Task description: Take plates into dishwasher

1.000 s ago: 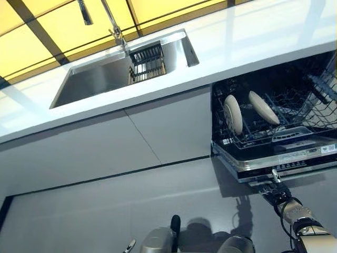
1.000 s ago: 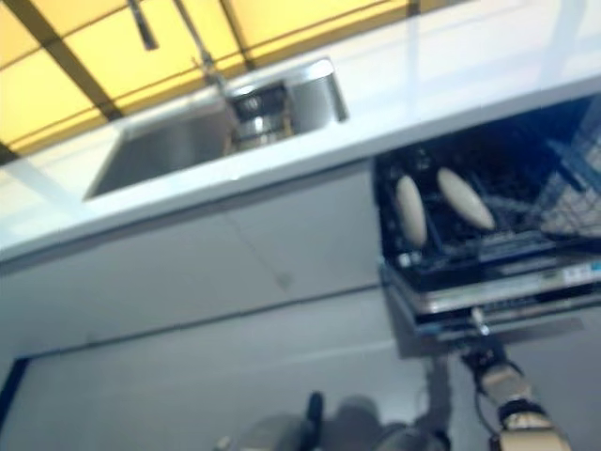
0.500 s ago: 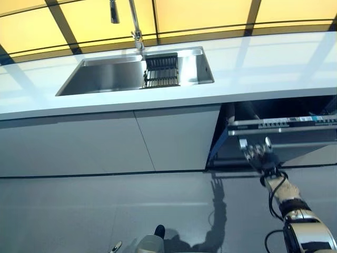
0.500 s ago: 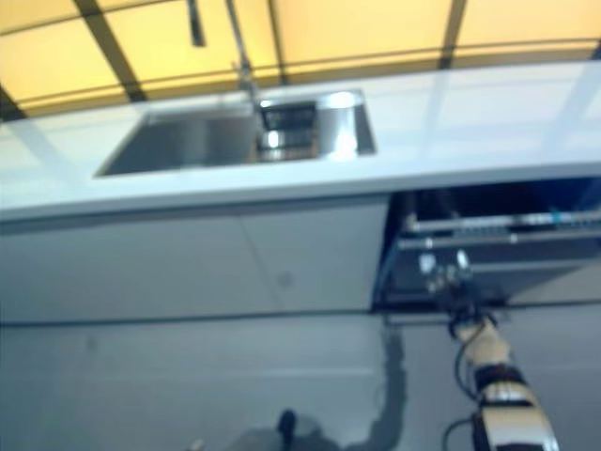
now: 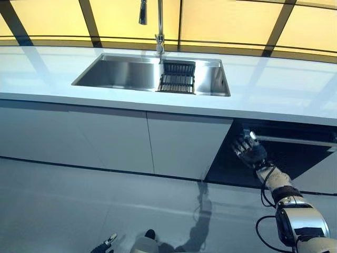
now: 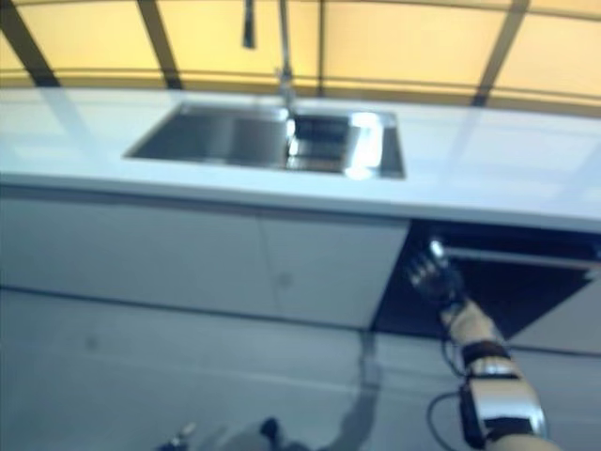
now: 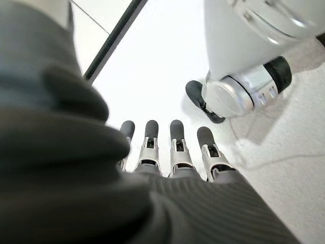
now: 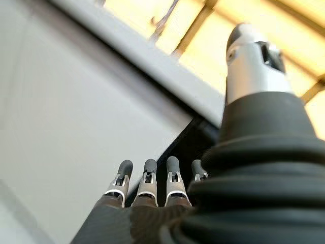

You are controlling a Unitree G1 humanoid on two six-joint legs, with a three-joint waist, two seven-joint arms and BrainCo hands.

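Observation:
The dishwasher (image 5: 287,158) sits under the white counter at the right. Its door (image 5: 295,141) is tilted up nearly shut, leaving a dark gap. No plates show in any view. My right hand (image 5: 248,152) is at the door's upper left edge with its fingers (image 8: 147,180) straight, holding nothing; whether it touches the door I cannot tell. My left hand (image 7: 172,152) hangs low over the floor with straight fingers, empty.
A steel sink (image 5: 126,74) with a dark drain rack (image 5: 177,83) and a tall faucet (image 5: 159,23) is set in the white counter (image 5: 274,95). Grey cabinet fronts (image 5: 105,137) run left of the dishwasher. Grey floor (image 5: 79,200) lies in front.
The camera has shifted. The dishwasher door has swung up from fully open to nearly shut, hiding the rack and its two plates. My right hand rose with the door's edge.

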